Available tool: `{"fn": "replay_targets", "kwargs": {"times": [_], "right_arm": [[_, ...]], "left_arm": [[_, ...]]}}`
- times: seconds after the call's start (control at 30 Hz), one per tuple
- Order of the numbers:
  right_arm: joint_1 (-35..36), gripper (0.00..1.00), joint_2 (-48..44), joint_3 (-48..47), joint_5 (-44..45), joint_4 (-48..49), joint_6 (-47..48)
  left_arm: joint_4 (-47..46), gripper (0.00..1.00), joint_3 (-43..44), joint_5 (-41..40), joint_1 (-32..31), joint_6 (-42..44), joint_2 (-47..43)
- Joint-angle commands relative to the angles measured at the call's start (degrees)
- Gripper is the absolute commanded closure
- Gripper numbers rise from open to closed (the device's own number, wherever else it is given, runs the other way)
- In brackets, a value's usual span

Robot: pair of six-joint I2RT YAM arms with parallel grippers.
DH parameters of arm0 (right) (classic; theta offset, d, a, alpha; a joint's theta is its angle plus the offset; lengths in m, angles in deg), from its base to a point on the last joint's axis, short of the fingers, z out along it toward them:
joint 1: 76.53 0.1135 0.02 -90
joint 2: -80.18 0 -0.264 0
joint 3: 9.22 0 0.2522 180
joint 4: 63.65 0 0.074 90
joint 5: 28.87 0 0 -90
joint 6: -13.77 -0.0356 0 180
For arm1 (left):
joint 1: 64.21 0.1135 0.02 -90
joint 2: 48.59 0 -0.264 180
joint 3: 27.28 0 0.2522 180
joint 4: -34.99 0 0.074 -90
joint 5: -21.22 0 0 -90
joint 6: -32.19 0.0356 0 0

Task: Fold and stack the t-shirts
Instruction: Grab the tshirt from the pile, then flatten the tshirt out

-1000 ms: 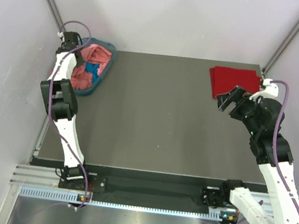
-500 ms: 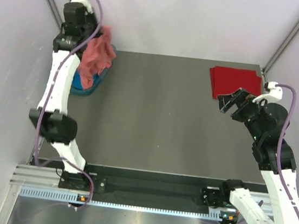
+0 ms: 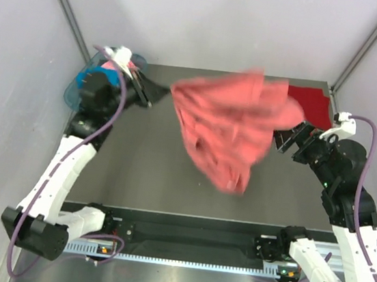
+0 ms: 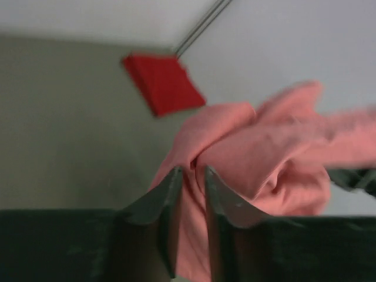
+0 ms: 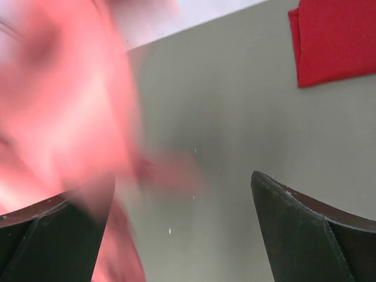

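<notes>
The salmon shirt (image 3: 228,129) hangs blurred in the air above the middle of the surface (image 3: 137,169). Its long axis runs left to right over the far half, and a bunched tail droops toward the near edge. The left jaws are opening to let go of its left end. The right jaws stand wide apart, holding nothing, just beside its right end. A folded dark red shirt (image 3: 313,105) lies flat in the far-right corner, partly hidden. A blue shirt (image 3: 84,79) sits in the basket (image 3: 70,93) at the far-left corner.

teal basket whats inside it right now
Some bright blue cloth shows inside the teal basket. The left arm, its fingers opening to let go of the salmon shirt, covers part of the basket, but some pink cloth also shows inside.
</notes>
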Motion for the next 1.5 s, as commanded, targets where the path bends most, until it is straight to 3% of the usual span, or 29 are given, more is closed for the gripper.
{"fn": "replay_targets", "kwargs": {"times": [0.0, 0.03, 0.07, 0.17, 0.27, 0.47, 0.57, 0.8, 1.03, 1.23, 1.47], "right_arm": [[0.69, 0.00, -1.67, -0.33, -0.52, -5.19, -0.84], [0.78, 0.00, -1.85, 0.10, -0.43, -7.21, -0.93], [0.78, 0.00, -2.11, 1.41, -0.43, -8.10, -0.93], [0.78, 0.00, -3.25, 4.49, -0.69, -10.74, -0.93], [0.78, 0.02, -3.96, 8.35, -1.65, -12.15, -0.76], [1.30, 0.21, -0.27, 17.76, -7.54, -8.39, -1.55], [4.90, 0.29, 3.06, 20.41, -6.50, -6.00, -3.21], [17.64, 0.28, 11.33, 21.73, 2.11, -2.40, -11.29], [34.77, 0.29, 21.43, 15.94, 10.19, -0.99, -9.55], [40.85, 0.39, 26.54, 17.94, 11.79, 7.52, -11.83], [46.92, 0.39, 31.54, 17.16, 16.61, 15.10, -14.38]], "left_arm": [[8.68, 0.69, -15.97, 1.94, -0.30, -0.15, -1.34], [11.57, 0.52, -17.51, 0.63, -0.30, 1.61, -1.43], [18.12, 0.49, -18.48, -1.82, -0.30, 3.71, -0.39], [26.34, 0.46, -19.28, -4.74, -0.30, 9.96, 0.85], [27.51, 0.45, -19.89, -4.31, -0.65, 12.69, -1.86], [27.68, 0.43, -24.62, -1.94, -3.46, 11.83, -5.65], [24.27, 0.44, -30.15, -1.93, -7.32, 9.02, -7.23], [14.25, 0.43, -38.96, -3.52, -12.95, 2.51, -4.78], [1.58, 0.41, -41.69, -4.04, -17.70, -2.07, 1.72], [-2.89, 0.41, -42.30, -6.42, -21.21, -2.68, 9.54], [-12.04, 0.43, -44.06, -4.05, -23.06, -6.11, 16.05]]}}
